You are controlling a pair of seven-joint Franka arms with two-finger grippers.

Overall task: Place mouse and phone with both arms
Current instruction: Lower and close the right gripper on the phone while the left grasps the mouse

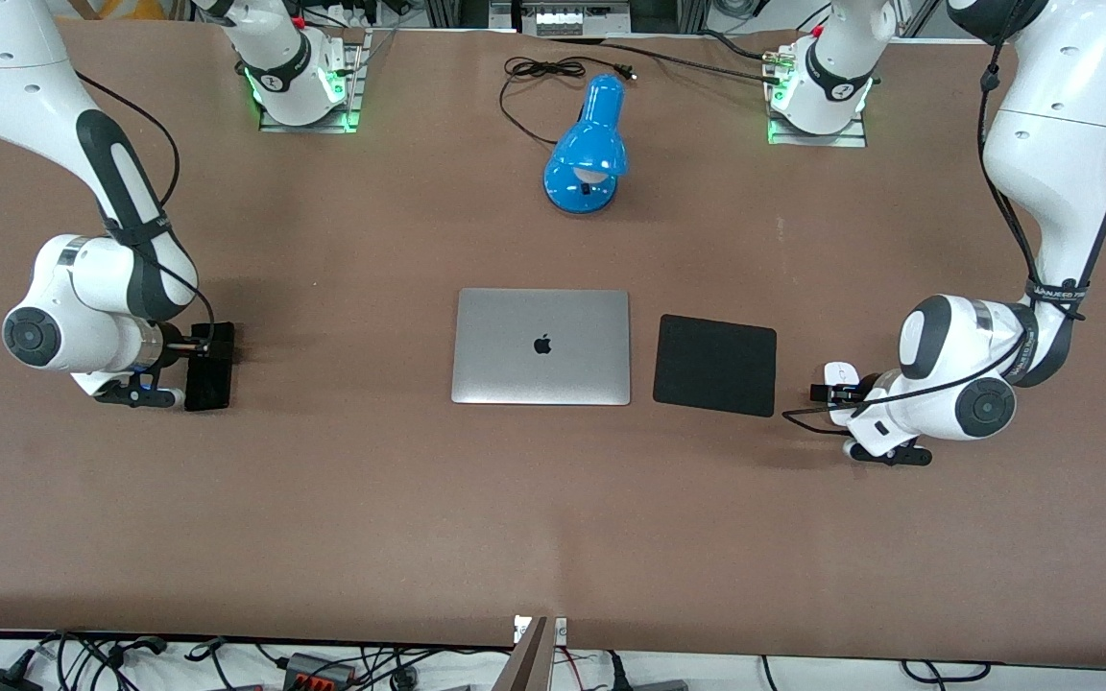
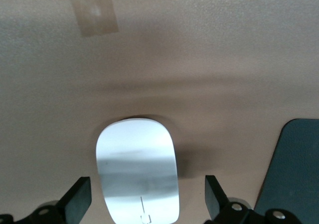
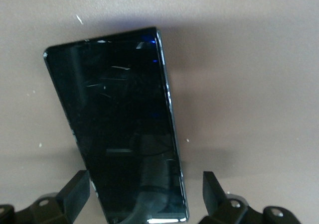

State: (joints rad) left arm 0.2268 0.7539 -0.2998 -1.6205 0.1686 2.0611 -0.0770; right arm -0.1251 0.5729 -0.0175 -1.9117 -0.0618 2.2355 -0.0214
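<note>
We're at the pre-grasp step w/ both arms. Left end effector [image 2: 144,204] fingers apart, mouse [image 2: 138,170] on counter [image 1: 323,499] btwn them. Right end effector [image 3: 144,199] fingers apart, straddling phone [image 3: 119,129]. Next: close both, then lift.

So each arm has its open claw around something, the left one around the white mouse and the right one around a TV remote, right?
Nearly. The right gripper straddles a black phone, not a remote, as the right wrist view shows. The left gripper is open around the mouse.

White mouse [image 2: 137,171] and black phone [image 3: 119,129] lie flat.
</note>
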